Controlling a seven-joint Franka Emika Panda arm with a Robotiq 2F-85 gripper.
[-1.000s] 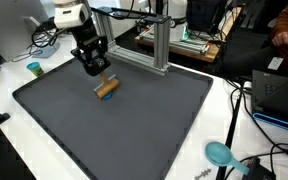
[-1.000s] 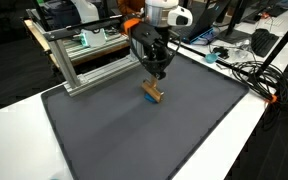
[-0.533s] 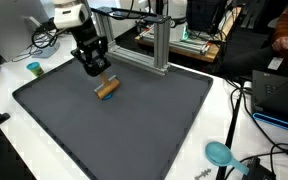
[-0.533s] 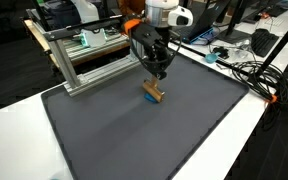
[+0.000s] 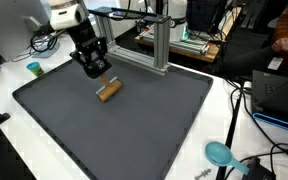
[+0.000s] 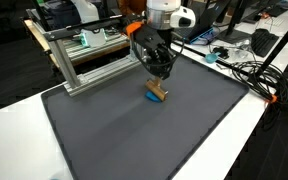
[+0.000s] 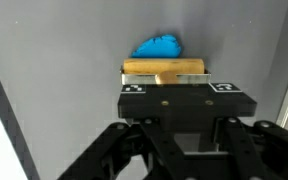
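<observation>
Gripper [image 5: 99,71] is closed on tan roller's handle, holding it. Blue dough could be knocked sideways by off-centre descent.

Bright, even indoor light falls from overhead in both exterior views, leaving only faint, soft shadows on the dark mat [image 5: 144,125], with no glare. The wrist view is softer: the near gripper [image 7: 180,92] looks dark and slightly blurred.
</observation>
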